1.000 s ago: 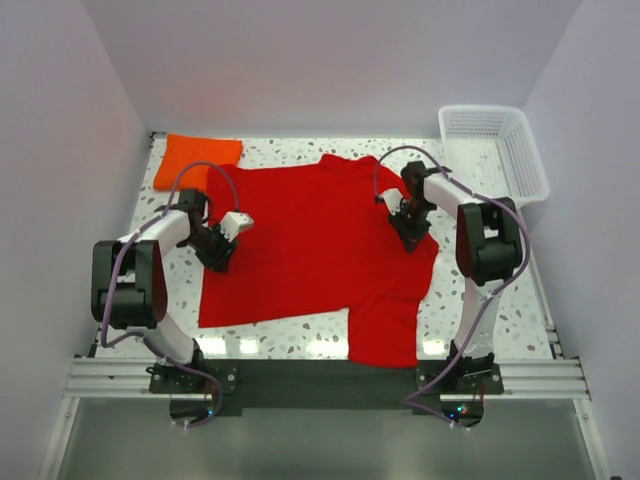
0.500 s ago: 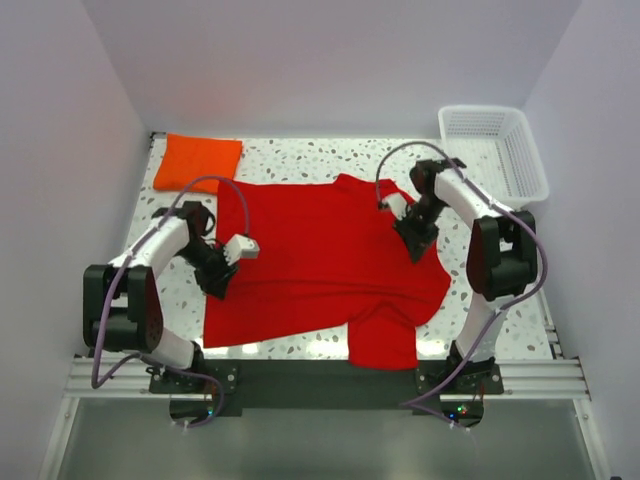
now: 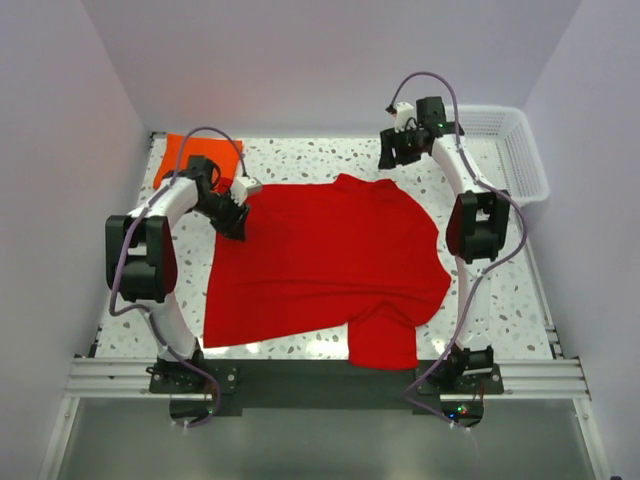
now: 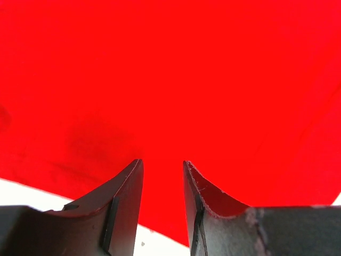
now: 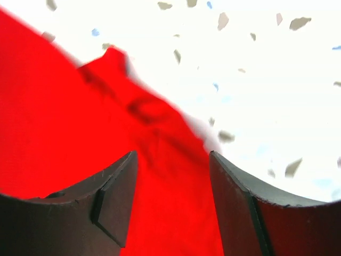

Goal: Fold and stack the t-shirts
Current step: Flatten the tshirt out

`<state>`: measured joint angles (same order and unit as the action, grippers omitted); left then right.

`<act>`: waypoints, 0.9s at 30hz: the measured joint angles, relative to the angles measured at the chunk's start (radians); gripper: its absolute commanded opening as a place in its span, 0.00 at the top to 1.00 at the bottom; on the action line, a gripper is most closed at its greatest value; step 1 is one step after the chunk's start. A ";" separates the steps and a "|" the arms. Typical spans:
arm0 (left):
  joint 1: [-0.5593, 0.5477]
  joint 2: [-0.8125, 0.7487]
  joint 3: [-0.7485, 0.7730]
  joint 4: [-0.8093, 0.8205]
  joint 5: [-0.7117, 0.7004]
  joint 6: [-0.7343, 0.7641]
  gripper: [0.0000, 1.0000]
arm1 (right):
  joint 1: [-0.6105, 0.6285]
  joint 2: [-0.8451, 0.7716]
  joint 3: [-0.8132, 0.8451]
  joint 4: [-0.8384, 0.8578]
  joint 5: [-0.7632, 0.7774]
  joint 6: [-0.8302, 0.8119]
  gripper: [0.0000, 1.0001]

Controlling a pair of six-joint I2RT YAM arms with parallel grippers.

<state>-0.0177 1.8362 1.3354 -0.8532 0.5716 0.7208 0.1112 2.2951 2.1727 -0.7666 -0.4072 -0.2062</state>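
A red t-shirt (image 3: 330, 260) lies spread flat across the middle of the table, one sleeve reaching the near edge. A folded orange t-shirt (image 3: 185, 155) lies at the back left corner. My left gripper (image 3: 237, 222) sits low at the red shirt's back left corner. Its jaws stand narrowly apart (image 4: 162, 162) over the red cloth (image 4: 176, 80), gripping nothing. My right gripper (image 3: 392, 155) hangs raised beyond the shirt's back edge. It is open (image 5: 172, 154), with the red cloth (image 5: 64, 138) blurred below and nothing between its fingers.
A white plastic basket (image 3: 525, 165) stands at the back right corner. The speckled white tabletop (image 3: 300, 155) shows along the back, down both sides and in a strip at the front. Purple walls close in on three sides.
My right gripper opened, let go of the red shirt and rose toward the back. The left gripper moved from the shirt's left edge up to its back left corner. The shirt still lies spread out.
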 measured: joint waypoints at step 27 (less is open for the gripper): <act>0.000 0.129 0.037 0.053 -0.047 -0.112 0.58 | 0.000 0.204 -0.006 0.101 -0.037 0.103 1.00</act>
<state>-0.0177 1.9652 1.3727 -0.7998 0.5251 0.6090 0.1108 2.4989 2.1662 -0.6659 -0.4442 -0.1032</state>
